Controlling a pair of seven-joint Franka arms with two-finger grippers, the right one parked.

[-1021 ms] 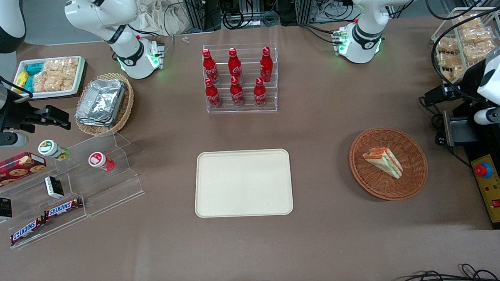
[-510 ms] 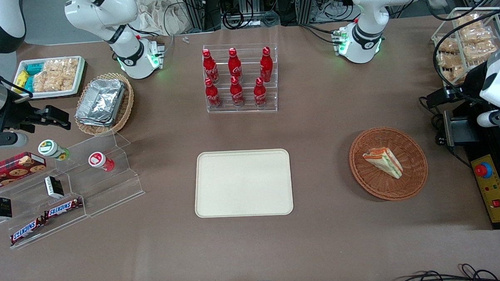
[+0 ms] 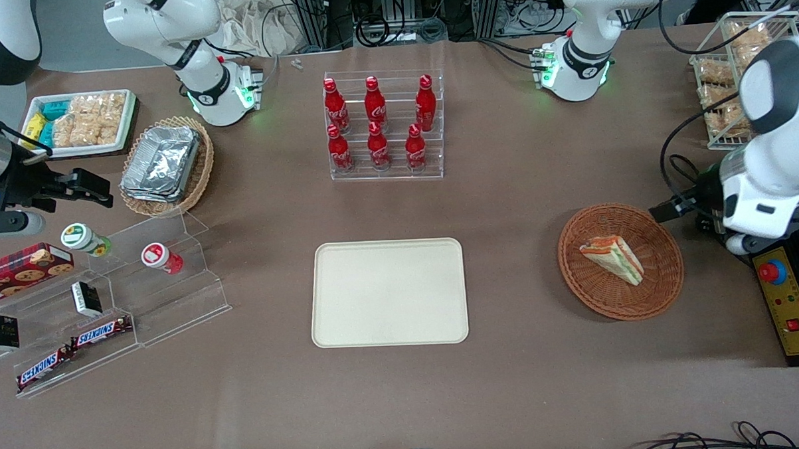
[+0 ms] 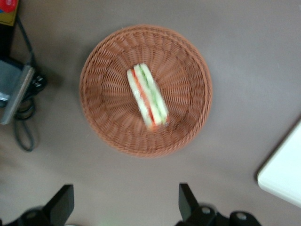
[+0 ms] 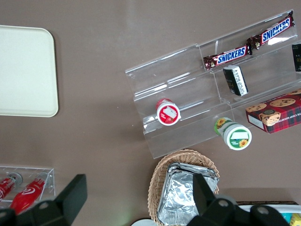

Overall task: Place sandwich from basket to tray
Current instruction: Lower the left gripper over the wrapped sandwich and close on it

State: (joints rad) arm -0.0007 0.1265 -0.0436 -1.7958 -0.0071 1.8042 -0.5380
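So we're at the approach step. Our end effector hovers above the bench just beside the basket, fingers spread wide apart and holding nothing. From the wrist camera, the sandwich sits roughly in the middle of the basket, lying as a long wedge with its filling stripes running along its length, a bit ahead of the open fingers rather than directly between them.

Our take on doing this well: we need to slide forward until the wedge sits centred between the fingers, then turn the wrist so the pads close across the two bread faces, not along the long axis. We'd guess the bread is soft, so a gentle close is probably enough; squeezing hard could squash it or push the filling out. We should also come down inside the rim, since clipping the wicker could drag the whole basket.

The tray lies well apart from the end effector, toward the parked arm's end, so we lift clear first.
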